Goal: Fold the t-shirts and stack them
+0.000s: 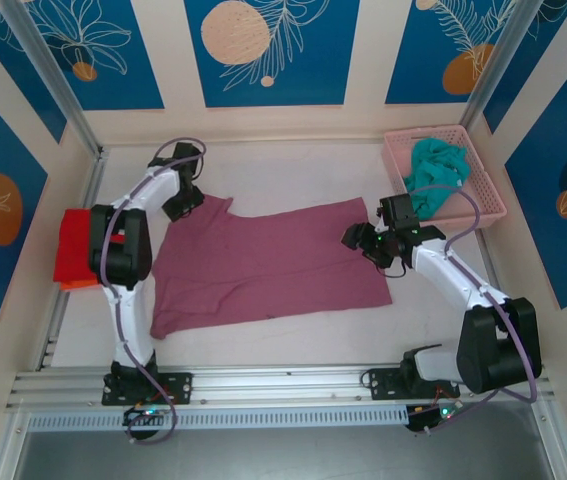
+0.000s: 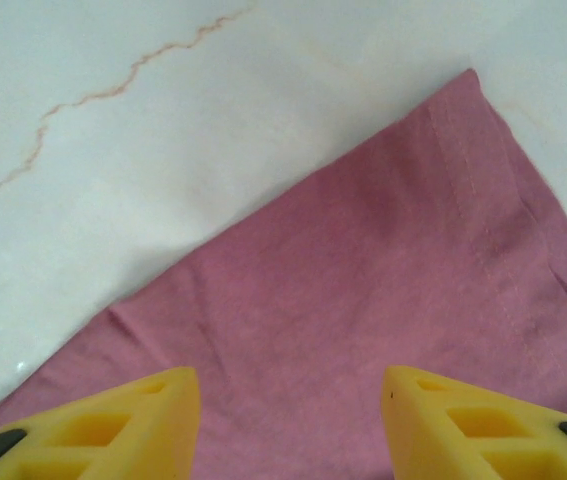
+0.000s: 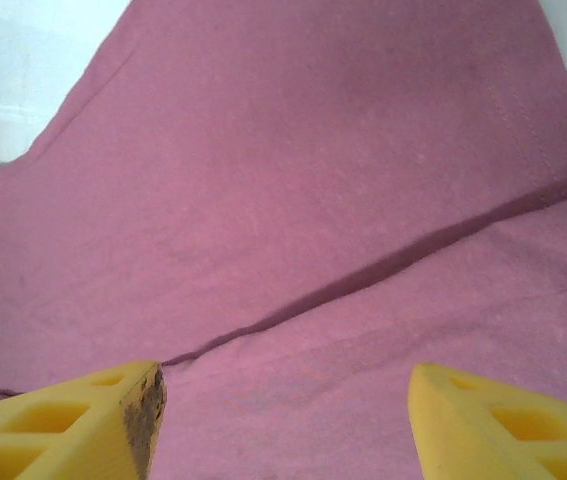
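Note:
The dusty mauve-pink t-shirt (image 1: 263,262) lies spread flat in the middle of the table. My left gripper (image 1: 185,202) is at its far left corner, and its yellow fingers (image 2: 153,420) stand apart over the cloth (image 2: 363,300) near the hemmed edge. My right gripper (image 1: 356,238) is over the shirt's far right edge. It is open above the cloth (image 3: 293,200), where a dark fold line runs across. A folded bright red t-shirt (image 1: 71,248) rests at the table's left edge. The teal t-shirt (image 1: 433,172) is bunched up in the basket.
A pink plastic lattice basket (image 1: 488,185) stands at the far right corner. Bare white table (image 1: 293,165) runs behind the shirt and along the front by the metal rail (image 1: 283,385). Walls close in on the left, right and back.

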Robot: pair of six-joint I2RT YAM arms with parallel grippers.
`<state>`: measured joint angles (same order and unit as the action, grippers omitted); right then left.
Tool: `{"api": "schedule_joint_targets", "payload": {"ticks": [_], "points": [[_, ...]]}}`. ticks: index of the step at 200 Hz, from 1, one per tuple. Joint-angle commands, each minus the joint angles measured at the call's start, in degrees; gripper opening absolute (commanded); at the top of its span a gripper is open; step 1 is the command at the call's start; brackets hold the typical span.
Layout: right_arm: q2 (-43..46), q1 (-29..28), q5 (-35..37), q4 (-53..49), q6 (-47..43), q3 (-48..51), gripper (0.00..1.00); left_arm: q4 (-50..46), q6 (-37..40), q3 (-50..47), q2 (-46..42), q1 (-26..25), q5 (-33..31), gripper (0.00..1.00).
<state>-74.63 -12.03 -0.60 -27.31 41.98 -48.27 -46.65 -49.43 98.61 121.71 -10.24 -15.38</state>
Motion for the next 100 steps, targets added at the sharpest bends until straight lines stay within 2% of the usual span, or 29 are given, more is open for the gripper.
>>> {"api": "schedule_joint_targets", "payload": {"ticks": [1, 54, 100], "points": [[2.0, 0.1, 0.8, -1.2, 0.1, 1.1, 0.66, -6.9, -0.2, 5.2, 3.3, 0.4, -2.4, 0.50], [2.6, 0.3, 0.9, -1.4, 0.3, 2.0, 0.66, -6.9, -0.6, 5.8, 5.6, 2.5, -2.9, 0.46], [3.0, 0.3, 0.3, -0.9, 0.8, 3.0, 0.66, -5.3, -0.2, 7.4, 9.4, 3.6, -0.3, 0.39]]}}
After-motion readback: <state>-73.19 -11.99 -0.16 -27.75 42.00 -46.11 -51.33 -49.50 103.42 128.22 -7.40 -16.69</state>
